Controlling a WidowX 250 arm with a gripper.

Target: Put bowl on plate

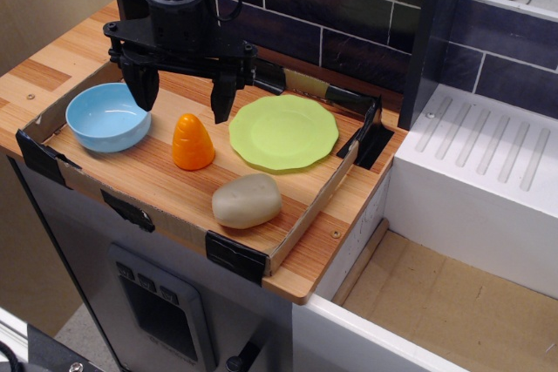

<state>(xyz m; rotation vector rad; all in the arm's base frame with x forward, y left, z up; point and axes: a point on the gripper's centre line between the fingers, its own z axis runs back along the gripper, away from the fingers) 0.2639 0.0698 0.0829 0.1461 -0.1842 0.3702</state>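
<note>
The light blue bowl sits upright at the left end of the wooden tray, empty. The lime-green plate lies flat at the right back of the tray, nothing on it. My black gripper hangs open above the tray between them, its left finger just over the bowl's right rim and its right finger near the plate's left edge. The jaws are wide apart and hold nothing. The orange cone toy stands directly below the gap.
An orange cone-shaped toy stands between bowl and plate. A beige potato-like lump lies in front of the plate. Low cardboard walls edge the tray. A white sink basin lies to the right, a dark tiled wall behind.
</note>
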